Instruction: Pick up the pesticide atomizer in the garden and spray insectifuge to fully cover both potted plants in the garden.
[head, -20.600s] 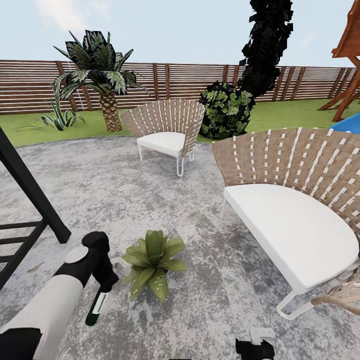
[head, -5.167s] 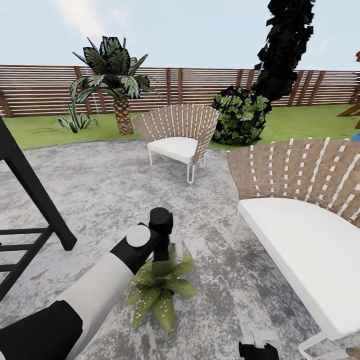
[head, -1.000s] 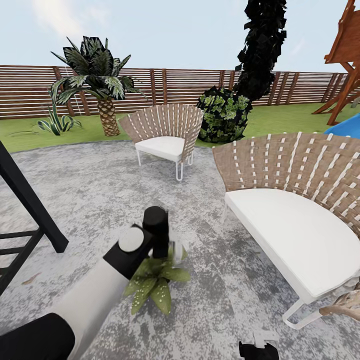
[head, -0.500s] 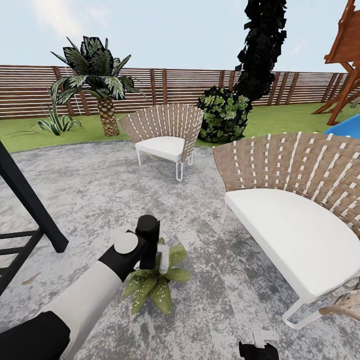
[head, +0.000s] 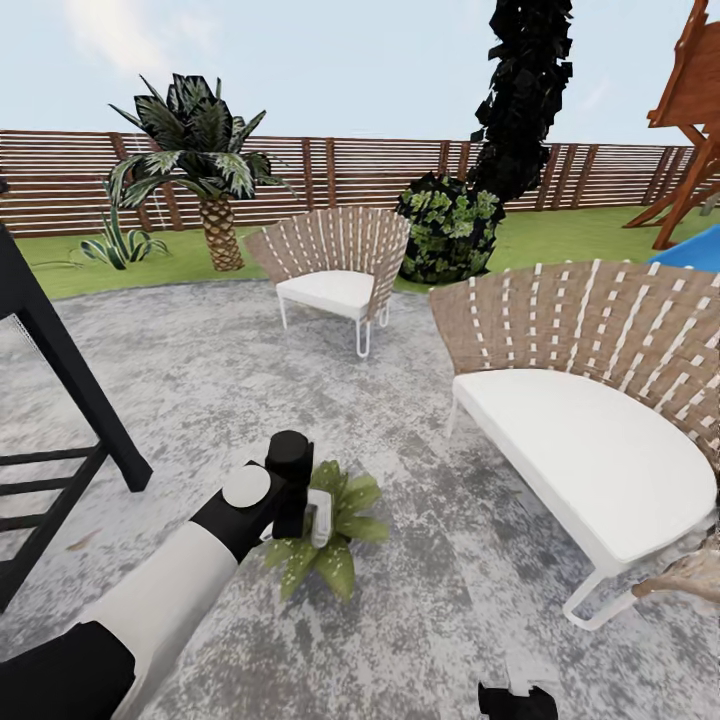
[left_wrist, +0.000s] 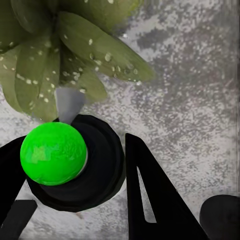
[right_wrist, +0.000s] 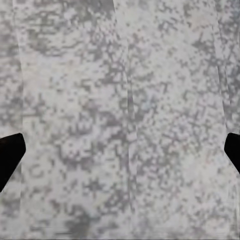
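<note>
One potted plant (head: 335, 528) sits low on the mottled grey patio (head: 250, 370); the left gripper (head: 300, 505) hangs just over it, the spray bottle's (head: 318, 518) pale head showing.

Left wrist: black fingers (left_wrist: 150, 200) clamp the bottle (left_wrist: 80, 167) end-on, aimed at speckled leaves (left_wrist: 75, 50).

Right wrist: fingertips (right_wrist: 10, 155) spread wide, empty.

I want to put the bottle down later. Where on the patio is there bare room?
Bare stone lies between the potted plant and the near chair, and between the black frame and the far chair. It is crowded at the plant, where the left gripper holds the atomizer.
</note>
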